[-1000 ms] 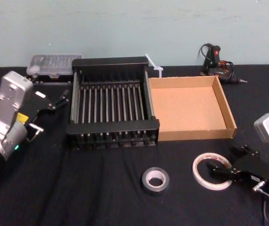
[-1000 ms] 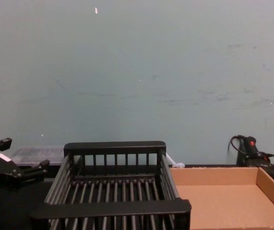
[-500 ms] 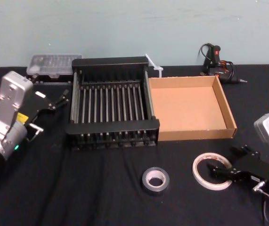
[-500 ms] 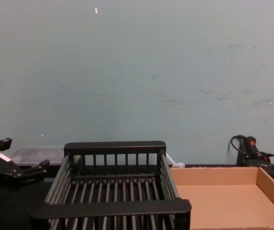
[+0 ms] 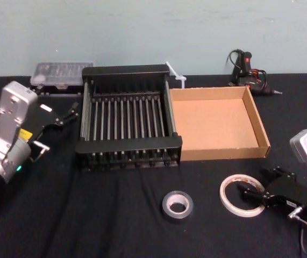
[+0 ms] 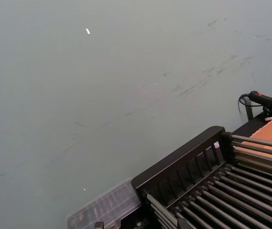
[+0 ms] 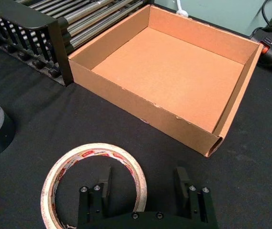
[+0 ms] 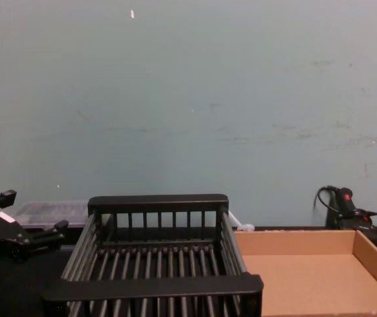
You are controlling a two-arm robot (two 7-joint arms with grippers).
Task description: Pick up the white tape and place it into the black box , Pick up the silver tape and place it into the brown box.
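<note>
Head view: The white tape [image 5: 242, 195] lay flat on the black tabletop [image 5: 115, 215], near and right, in front of the brown box [image 5: 218, 122]. The right tool [image 5: 255, 192] sat low at the tape's right edge, one finger over the hole and the other outside the ring. The silver tape [image 5: 177, 205] lay flat to the left of the white tape, well apart from it. The black box [image 5: 126, 123] stood to the left of the brown box, their walls touching or nearly so. Both boxes held nothing. The left tool [image 5: 62, 114] was parked at far left, beside the black box, its fingers spread.

Left wrist view: The far rim of the black box [image 6: 183, 162] and its bars lay ahead of the parked left arm.

Right wrist view: The right tool [image 7: 144, 188] had its fingers apart, straddling the near wall of the white tape [image 7: 94, 183]. One finger [image 7: 104, 185] stood inside the ring, the other [image 7: 184, 183] outside it. Nothing was clamped yet.

Chest view: The left tool [image 8: 16, 234] rested at left, level with the black box [image 8: 155, 264].

For a sound grasp, the fingers should probably reach the tabletop before pinching, so that the pads cover the full height of the wall. The lift should be straight up, then carried left, past the brown box.
</note>
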